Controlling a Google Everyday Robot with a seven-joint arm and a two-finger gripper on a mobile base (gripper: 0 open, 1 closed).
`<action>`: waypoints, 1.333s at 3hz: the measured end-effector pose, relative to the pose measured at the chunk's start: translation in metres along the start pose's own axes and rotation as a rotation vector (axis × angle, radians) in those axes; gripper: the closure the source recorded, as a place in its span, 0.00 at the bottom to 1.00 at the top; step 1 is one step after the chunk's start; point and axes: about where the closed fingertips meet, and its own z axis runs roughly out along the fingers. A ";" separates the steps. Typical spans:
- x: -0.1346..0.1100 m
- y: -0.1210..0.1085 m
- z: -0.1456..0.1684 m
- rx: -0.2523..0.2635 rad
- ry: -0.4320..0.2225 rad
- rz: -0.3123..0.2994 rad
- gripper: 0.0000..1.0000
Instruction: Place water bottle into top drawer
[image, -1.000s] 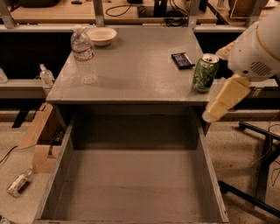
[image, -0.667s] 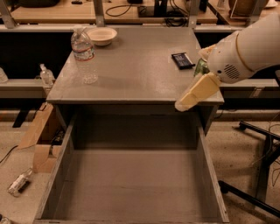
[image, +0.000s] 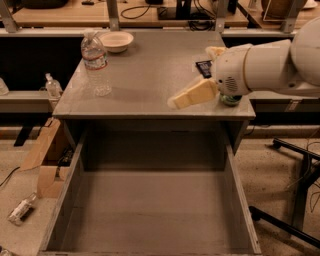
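While the water bottle (image: 96, 62) stands ungrasped at the far left of the worktop (image: 150, 75), the top drawer (image: 155, 210) lies open and holds nothing. End effector (image: 192, 94) hovers over the right side; it is open. Grasp and placement remain.

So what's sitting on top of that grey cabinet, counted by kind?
water bottle: 1
bowl: 1
green can, mostly hidden by the arm: 1
small dark flat thing: 1
Total: 4
The gripper is over the cabinet top, right front, beside the can.
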 end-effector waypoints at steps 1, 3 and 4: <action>-0.021 -0.012 0.006 0.064 -0.063 -0.013 0.00; -0.022 -0.024 0.031 0.103 -0.106 0.034 0.00; -0.026 -0.054 0.073 0.135 -0.189 0.079 0.00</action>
